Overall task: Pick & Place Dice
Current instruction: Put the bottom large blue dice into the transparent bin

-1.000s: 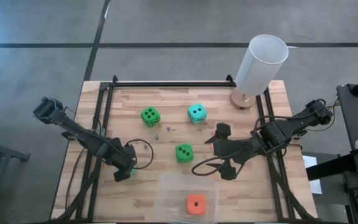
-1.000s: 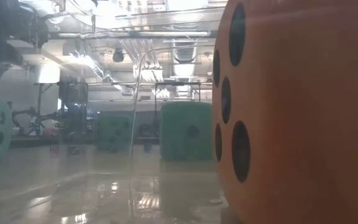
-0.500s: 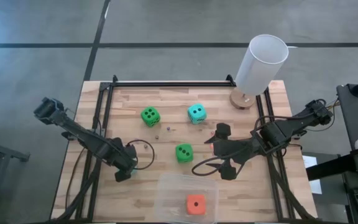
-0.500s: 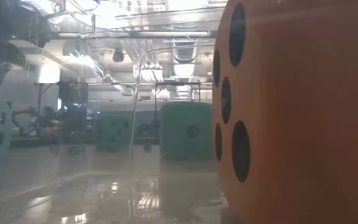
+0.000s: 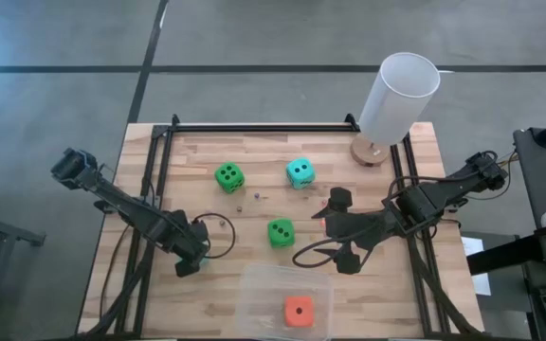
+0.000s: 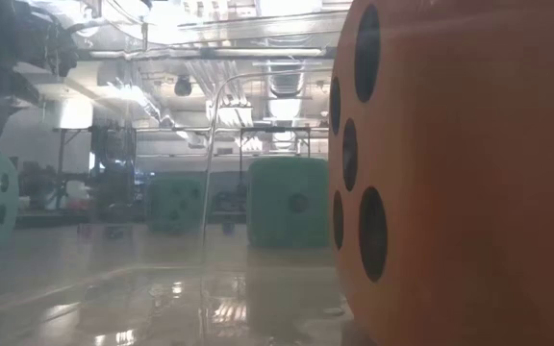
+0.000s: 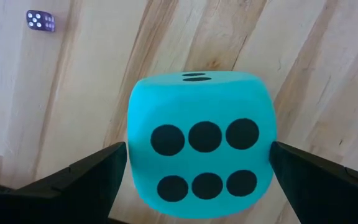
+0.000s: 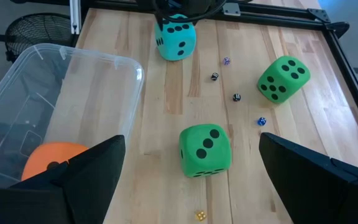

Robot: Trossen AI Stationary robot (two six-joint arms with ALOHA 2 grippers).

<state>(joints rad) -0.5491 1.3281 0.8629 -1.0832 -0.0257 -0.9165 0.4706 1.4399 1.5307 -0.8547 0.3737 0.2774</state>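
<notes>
A teal die (image 7: 199, 143) rests flat on the wood at the table's near left, six pips toward the wrist camera. My left gripper (image 5: 190, 258) points down over it, open, one finger close beside each of its sides. A second teal die (image 5: 300, 172) and two green dice (image 5: 228, 176) (image 5: 281, 232) rest on the table's middle. The orange-red die (image 5: 299, 311) lies in the clear bin (image 5: 254, 284). My right gripper (image 5: 341, 232) hangs open above the table, right of the nearer green die (image 8: 205, 151).
A white cylinder (image 5: 398, 95) on a round wooden base stands at the far right corner. Several tiny dice (image 8: 237, 97) lie scattered between the big ones, one purple (image 7: 40, 20) near the left gripper. A black frame (image 5: 254, 127) runs along the far edge and sides.
</notes>
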